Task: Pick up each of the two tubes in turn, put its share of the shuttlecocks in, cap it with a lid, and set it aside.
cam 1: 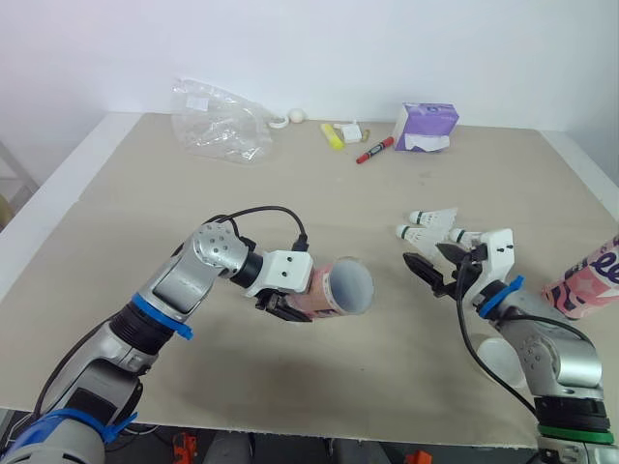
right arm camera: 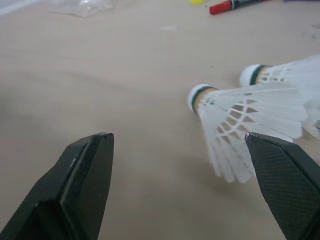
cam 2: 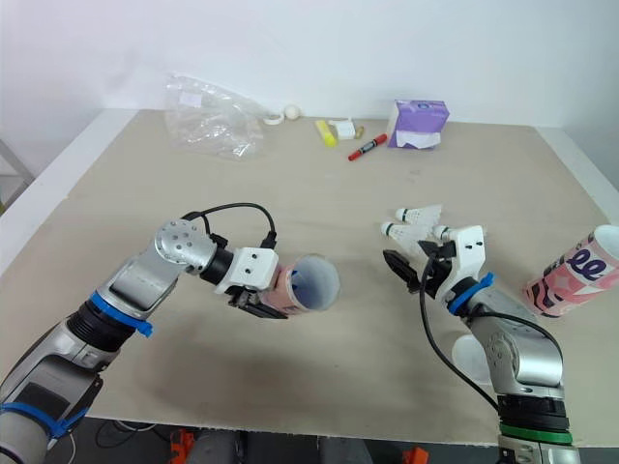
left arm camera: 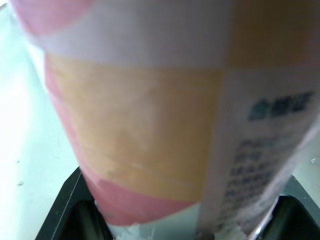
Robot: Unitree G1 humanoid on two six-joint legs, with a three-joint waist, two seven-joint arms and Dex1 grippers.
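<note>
Pink-and-orange tube [left arm camera: 150,115] sits clamped at its lower end in the left jaws, which are closed snugly on its two sides. It is held off the tabletop [cam 1: 145,222], roughly level, with its open mouth turned toward the right jaws. I can make out nothing inside it, so I judge that loading has not begun. The right jaws are spread wide and empty, low over the tabletop, with the shuttlecocks [cam 1: 432,217] lying just ahead of them. The nearest shuttlecock [right arm camera: 235,112] lies close to one fingertip with its cork pointing into the gap, but it is not yet between the jaws. A second tube [cam 1: 585,280] rests well out to the far side of the right jaws, away from the left jaws, capped and apparently already filled. A white disc [cam 1: 501,360], probably a lid, lies behind the right jaws, under that forearm. Far beyond both jaws lie a plastic bag [cam 1: 218,121], a red marker [cam 1: 375,151] and a purple tissue pack [cam 1: 426,126], none of them part of the job. By my reading only the pick-up is done for the tube in the left jaws. Filling, capping and setting aside remain for that tube.
</note>
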